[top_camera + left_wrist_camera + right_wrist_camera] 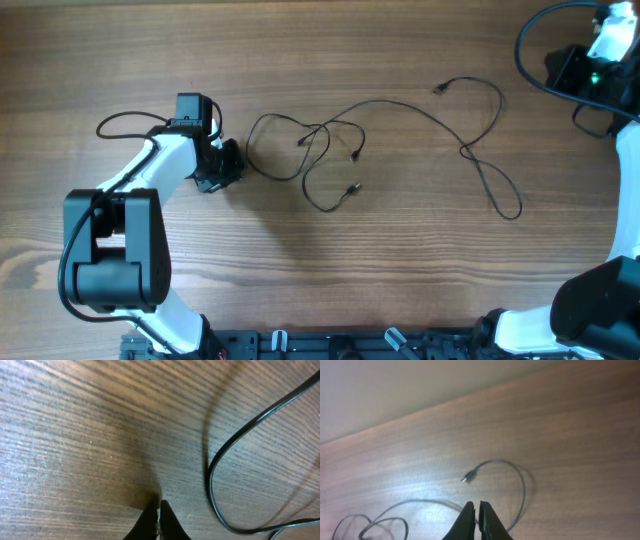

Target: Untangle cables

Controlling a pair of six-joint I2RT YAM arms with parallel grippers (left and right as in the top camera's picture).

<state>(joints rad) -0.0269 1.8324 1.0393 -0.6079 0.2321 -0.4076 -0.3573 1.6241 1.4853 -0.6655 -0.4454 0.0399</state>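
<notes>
We see the left claw clenched, its tips pressed together at the bottom middle of its wrist view with nothing between them. Whether they touch the table we cannot tell. The right claw is likewise clamped empty, low in the middle of its own view. The cables lie as loose loops across the centre of the overhead view, crossing each other left of centre and trailing off to the right, close beside the left claw but well apart from the right. In the left wrist view only one curve of cord sweeps down the right side, cut off by the frame. The right wrist view shows one plug just above the claw, and blurred loops at lower left. The table is brown wood grain, and a pale wall fills the upper left beyond its edge.
</notes>
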